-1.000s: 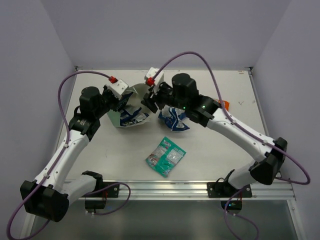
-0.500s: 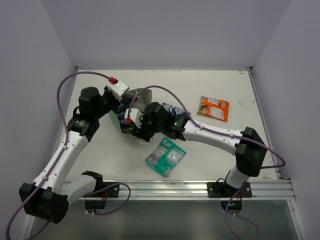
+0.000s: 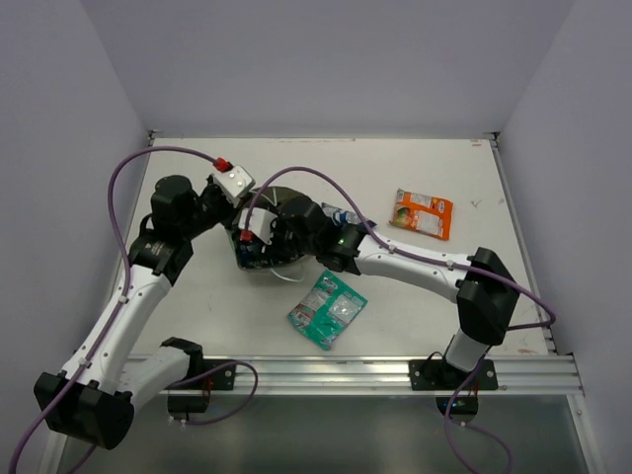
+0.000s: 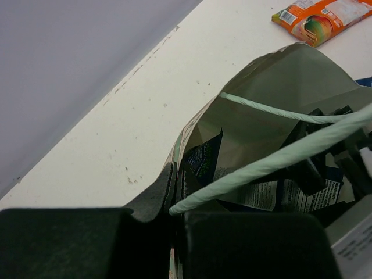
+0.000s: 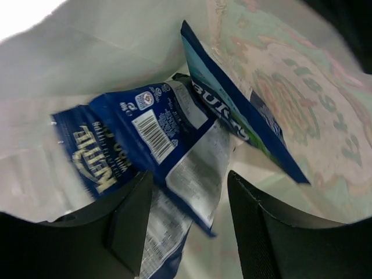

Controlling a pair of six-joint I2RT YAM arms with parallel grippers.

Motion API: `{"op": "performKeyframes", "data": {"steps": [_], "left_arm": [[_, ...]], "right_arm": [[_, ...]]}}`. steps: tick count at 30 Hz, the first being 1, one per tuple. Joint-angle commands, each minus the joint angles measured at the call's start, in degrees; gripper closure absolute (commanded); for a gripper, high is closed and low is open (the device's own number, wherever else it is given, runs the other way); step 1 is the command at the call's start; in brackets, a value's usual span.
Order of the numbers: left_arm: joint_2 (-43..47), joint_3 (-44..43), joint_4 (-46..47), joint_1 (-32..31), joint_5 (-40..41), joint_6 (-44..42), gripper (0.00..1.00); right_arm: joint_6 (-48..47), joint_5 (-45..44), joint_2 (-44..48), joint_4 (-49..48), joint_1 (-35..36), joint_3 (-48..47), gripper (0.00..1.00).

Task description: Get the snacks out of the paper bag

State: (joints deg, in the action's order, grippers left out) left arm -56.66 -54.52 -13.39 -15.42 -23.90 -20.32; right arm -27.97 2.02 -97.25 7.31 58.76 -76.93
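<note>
The green paper bag [image 3: 247, 259] stands on the table, mouth up. My left gripper [image 3: 231, 209] is shut on the bag's rim [image 4: 176, 174], with a pale loop handle [image 4: 273, 161] crossing in front. My right gripper [image 3: 263, 239] reaches into the bag's mouth; it is open [image 5: 190, 216], its jaws on either side of a blue-and-white packet [image 5: 136, 145], not closed on it. A second blue packet [image 5: 235, 113] leans against the bag's wall. On the table lie a teal-green packet [image 3: 328, 308], an orange packet [image 3: 422, 213] and a blue packet [image 3: 345, 214] half hidden behind the right arm.
The orange packet also shows in the left wrist view [image 4: 322, 14], beyond the bag. Grey walls close in the table at the left, back and right. A metal rail [image 3: 375, 370] runs along the near edge. Purple cables loop over both arms.
My right arm has swung down and left, from beside the bag's top to inside its mouth. The blue packet stays on the table behind it. My left gripper keeps hold of the rim.
</note>
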Motion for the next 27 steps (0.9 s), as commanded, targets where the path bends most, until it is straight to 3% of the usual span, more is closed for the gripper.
{"op": "performKeyframes", "data": {"steps": [1, 14, 20, 27], "left_arm": [[1.73, -0.58, 0.47, -0.22, -1.68, 0.28, 1.0], [2.44, 0.82, -0.06, -0.22, -0.36, 0.8, 1.0], [2.08, 1.0, 0.2, -0.31, 0.35, 2.47, 1.0], [2.26, 0.73, 0.2, -0.31, 0.34, 2.3, 1.0]], "right_arm": [[-4.99, -1.41, -1.97, -3.97, 0.21, -1.47, 0.43], [-4.56, -1.05, 1.0, 3.49, 0.13, -1.12, 0.37], [-2.97, -4.22, 6.19, 0.16, -0.05, 0.89, 0.37], [-7.63, -5.89, 4.97, 1.56, -0.31, 2.66, 0.36]]}}
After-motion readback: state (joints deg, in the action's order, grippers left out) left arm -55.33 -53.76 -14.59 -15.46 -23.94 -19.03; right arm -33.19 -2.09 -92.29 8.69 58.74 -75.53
